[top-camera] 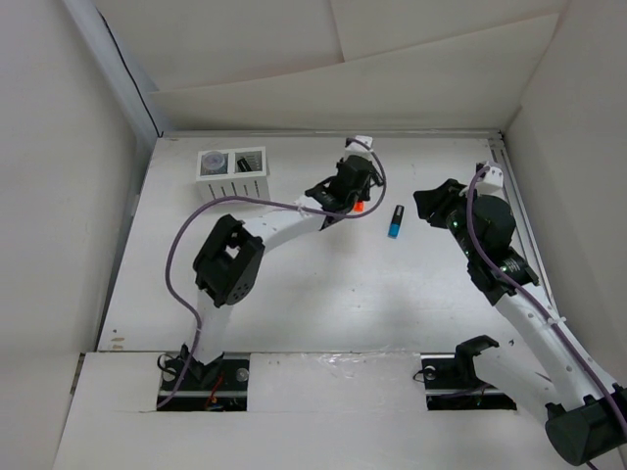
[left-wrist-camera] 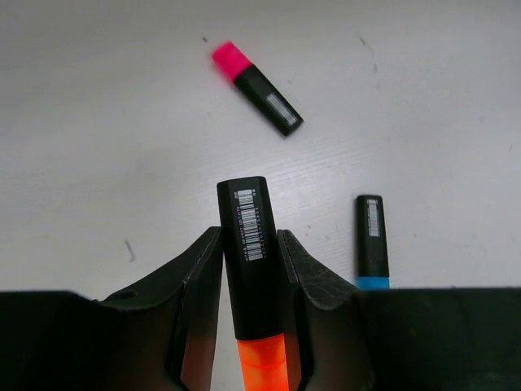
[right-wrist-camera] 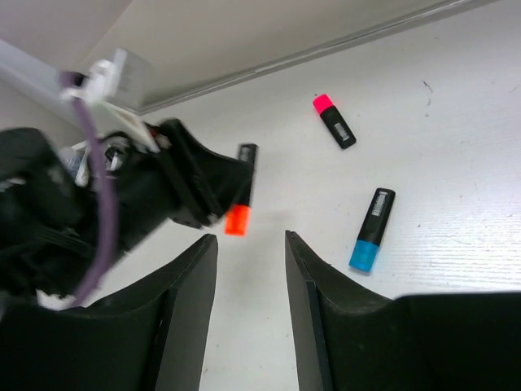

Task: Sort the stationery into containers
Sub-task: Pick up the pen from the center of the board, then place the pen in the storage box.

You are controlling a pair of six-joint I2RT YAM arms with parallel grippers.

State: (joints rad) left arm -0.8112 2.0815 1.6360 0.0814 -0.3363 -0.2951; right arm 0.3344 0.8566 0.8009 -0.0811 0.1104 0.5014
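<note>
Your left hand (left-wrist-camera: 249, 243) clamps the orange-capped highlighter (left-wrist-camera: 251, 277), with the pink-capped highlighter (left-wrist-camera: 257, 88) ahead of it and the blue-capped highlighter (left-wrist-camera: 371, 243) to its right, while your right hand (right-wrist-camera: 248, 244) hangs released.

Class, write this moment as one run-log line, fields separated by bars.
left gripper shut on orange highlighter | right gripper open, empty | blue highlighter, pink highlighter lying on table

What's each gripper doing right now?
Left gripper: closed, holding the orange highlighter.
Right gripper: open, holding nothing.
</note>
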